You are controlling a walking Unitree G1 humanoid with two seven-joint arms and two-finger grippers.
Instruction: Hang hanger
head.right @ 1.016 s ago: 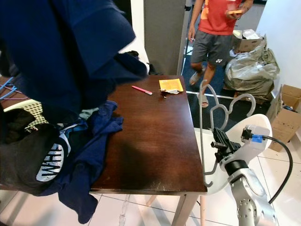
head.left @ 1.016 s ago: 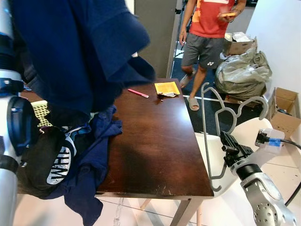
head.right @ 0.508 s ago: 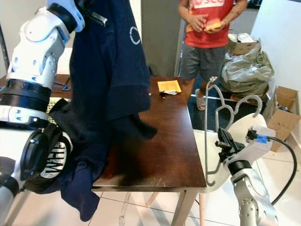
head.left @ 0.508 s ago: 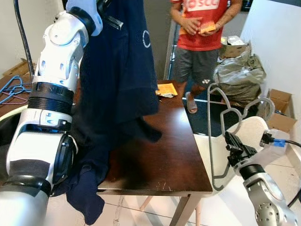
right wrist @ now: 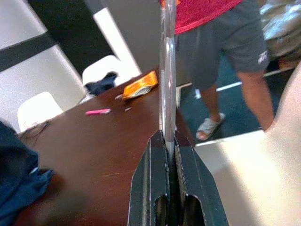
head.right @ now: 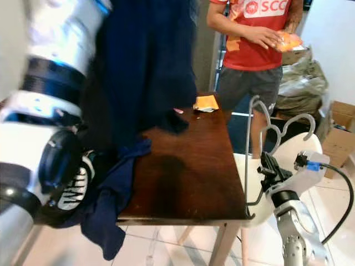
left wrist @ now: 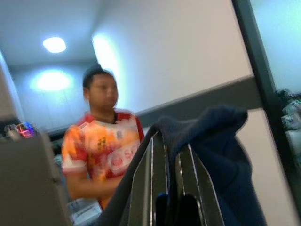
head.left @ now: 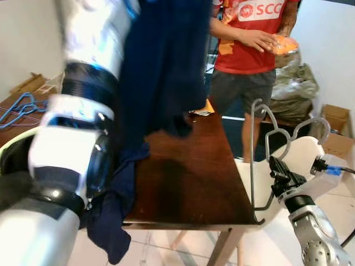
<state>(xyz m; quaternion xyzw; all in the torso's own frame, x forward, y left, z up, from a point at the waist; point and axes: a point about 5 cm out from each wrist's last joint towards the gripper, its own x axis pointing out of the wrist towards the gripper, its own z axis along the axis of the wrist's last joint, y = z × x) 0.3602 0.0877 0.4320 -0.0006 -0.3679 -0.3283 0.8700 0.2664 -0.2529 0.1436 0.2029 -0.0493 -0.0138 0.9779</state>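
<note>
Beside the table (head.left: pixel 194 183), the right pincer (head.left: pixel 277 173) clamps the grey hanger (head.left: pixel 254 160) on its side, hook pointing right.

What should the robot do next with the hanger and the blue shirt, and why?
Probably bring the right tool with the grey hanger up toward the navy shirt. The left tool is pinching the shirt high above the table, while the hanger sits low by the table's edge, apart from the shirt.

Dark wood table (head.left: pixel 188 183) on pale tiled floor (head.right: pixel 166 249); white chair (head.right: pixel 294 152) at its right edge. White walls (head.left: pixel 28 39), cardboard boxes (head.left: pixel 335 116) by right wall, ceiling light (left wrist: pixel 55 44) on.
</note>
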